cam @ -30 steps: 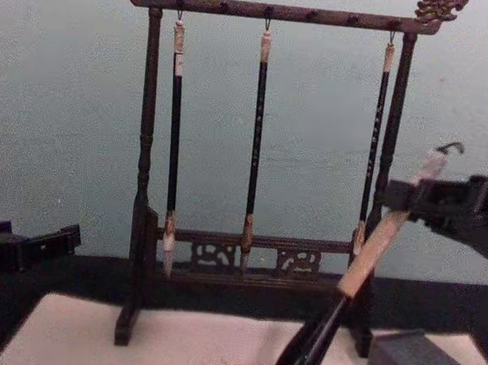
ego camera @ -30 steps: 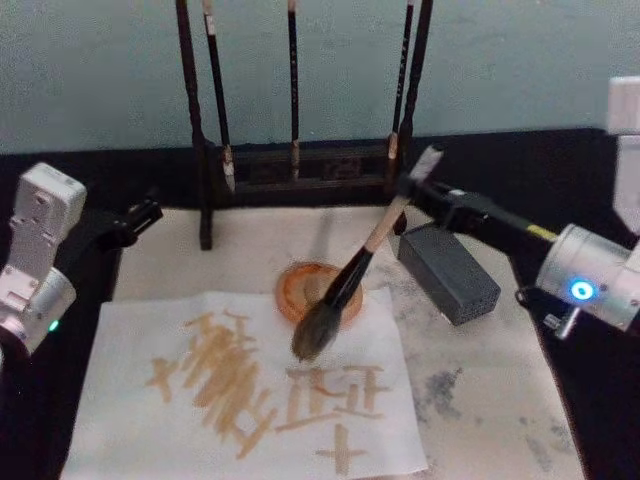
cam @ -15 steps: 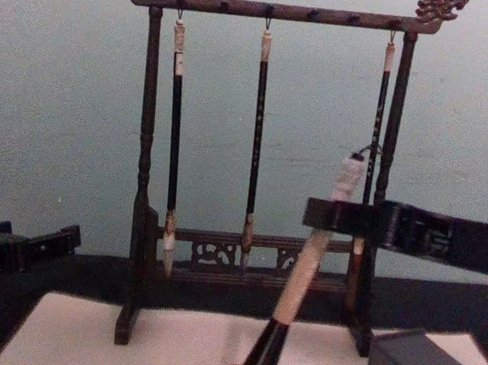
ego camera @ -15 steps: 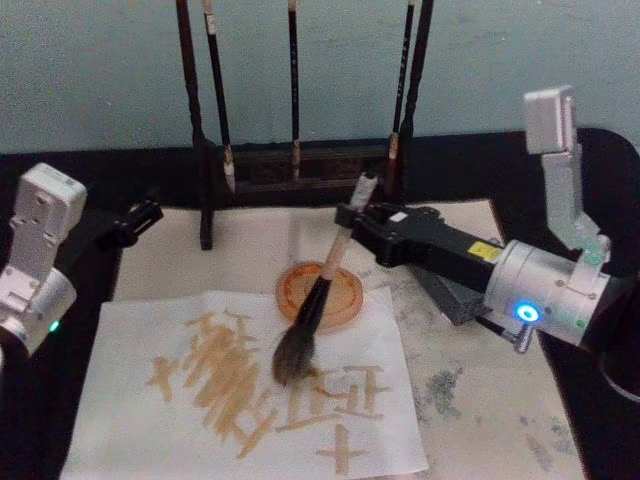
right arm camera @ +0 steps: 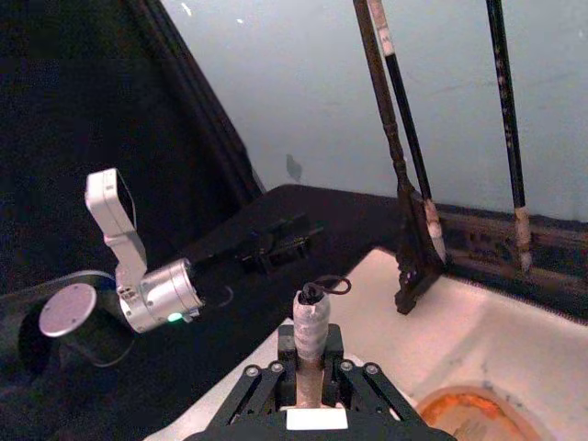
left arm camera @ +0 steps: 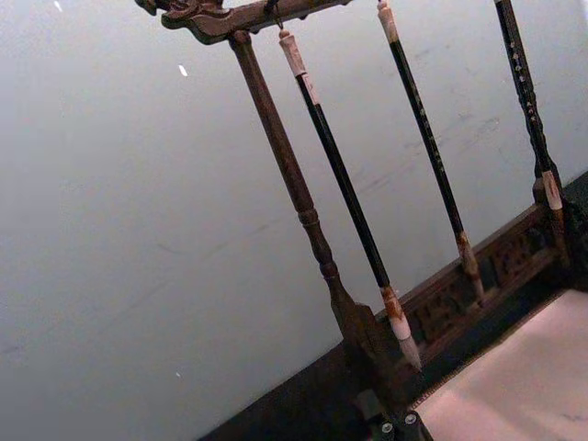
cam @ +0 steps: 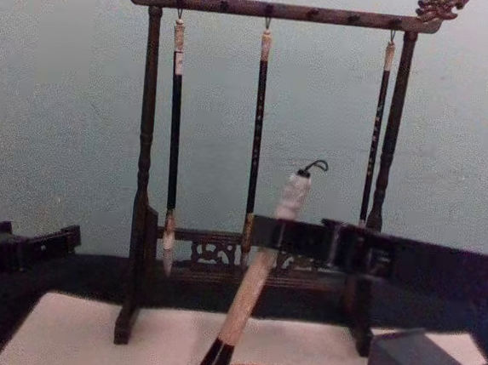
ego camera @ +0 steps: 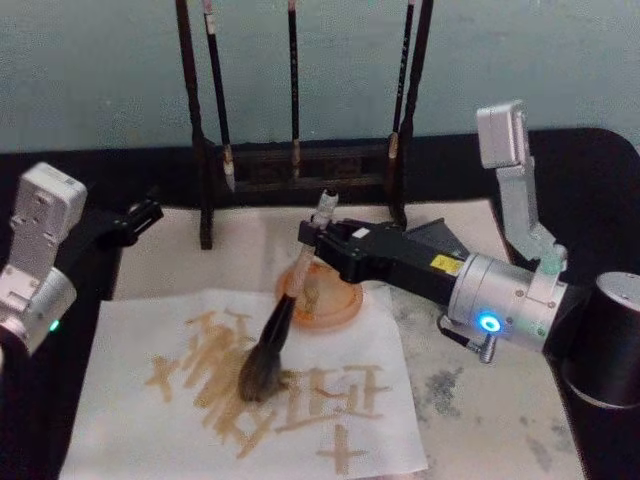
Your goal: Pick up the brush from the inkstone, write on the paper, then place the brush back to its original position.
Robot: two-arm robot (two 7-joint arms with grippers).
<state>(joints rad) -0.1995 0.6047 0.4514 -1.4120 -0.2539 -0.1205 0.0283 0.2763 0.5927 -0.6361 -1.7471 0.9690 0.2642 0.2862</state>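
Note:
The brush point(ego camera: 283, 318) slants down to the left, its bushy head resting on the paper point(ego camera: 130, 420) among tan strokes. My right gripper point(ego camera: 316, 238) is shut on the upper handle, just below the whitish end with the cord loop point(cam: 316, 165). In the chest view the right gripper point(cam: 274, 235) holds the pale handle of the brush point(cam: 250, 290); the right wrist view has the brush end point(right arm camera: 312, 317) standing between the right gripper's point(right arm camera: 310, 369) jaws. A round orange dish point(ego camera: 338, 305) sits behind the bristles, and a dark grey block point(ego camera: 435, 236) is mostly hidden by my right arm. I cannot tell which of the two is the inkstone. My left gripper point(ego camera: 146, 212) is parked at the far left, open.
A dark wooden brush rack point(cam: 268, 10) with three thin hanging brushes stands along the back of the beige mat point(ego camera: 480, 410). A black table edge runs on both sides. My right arm lies across the mat's right half.
My right arm has swung left, carrying the brush. The bristle head moved from beside the orange dish leftward and nearer, onto the strokes in the paper's middle. The left arm stayed still.

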